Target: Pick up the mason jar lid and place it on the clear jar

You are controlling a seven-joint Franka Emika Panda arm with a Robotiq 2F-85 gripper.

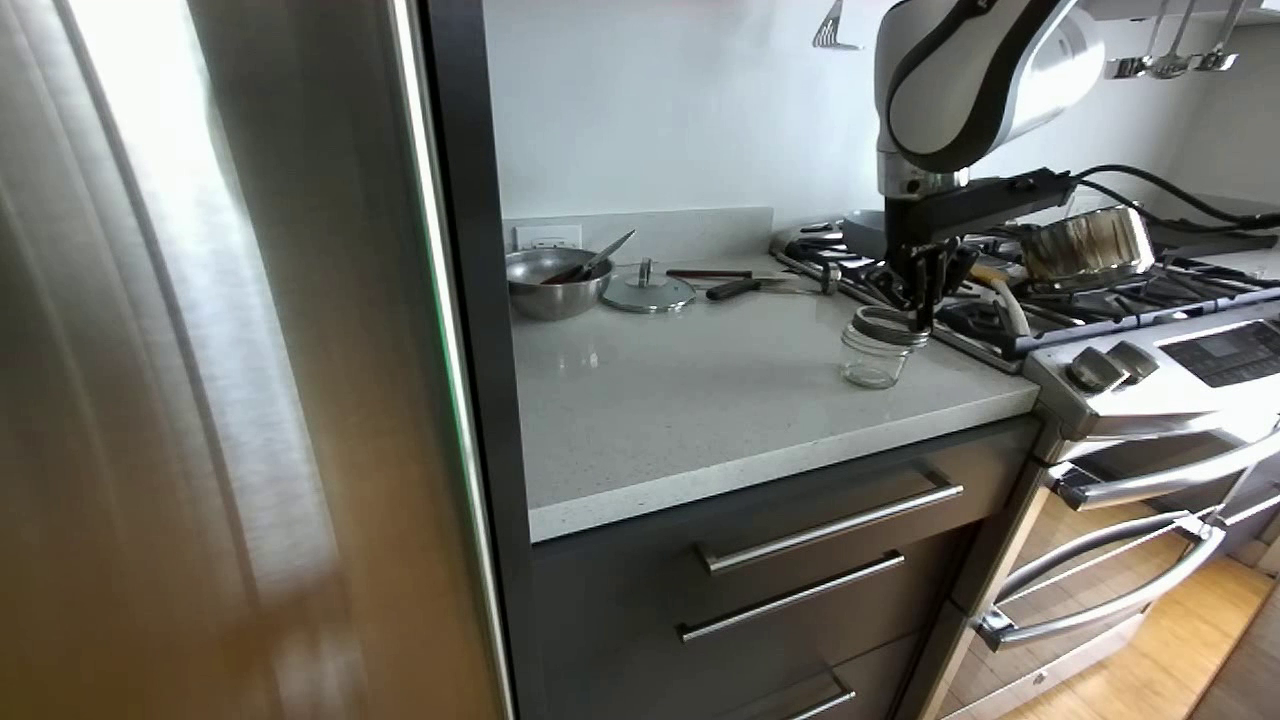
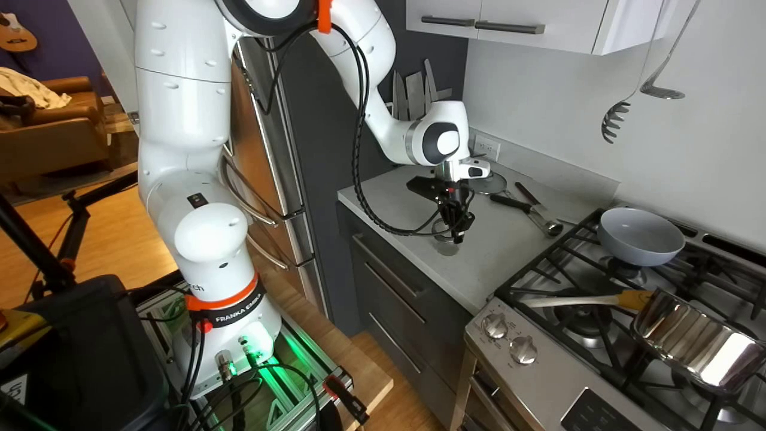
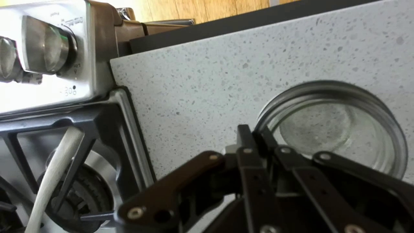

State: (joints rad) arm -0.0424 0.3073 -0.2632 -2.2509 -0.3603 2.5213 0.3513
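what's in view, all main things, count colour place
counter: 1, light grey, beside refrigerator
refrigerator: 1, silver, at counter's end
gas stove: 1, silver and black, opposite end
clear jar: 1, colourless, counter
mason jar lid: 1, dark grey, at jar mouth
steel bowl: 1, silver, counter
pot lid: 1, clear, beside steel bowl
loose utensils: 2+, dark-handled, counter
saucepan: 1, silver, stove
round bowl: 1, light grey, stove
long utensil: 1, pale and yellow, stove
hanging utensils: 4+, silver, wall
robot arm: 1, white, over counter
tool: 1, black, pinching lid
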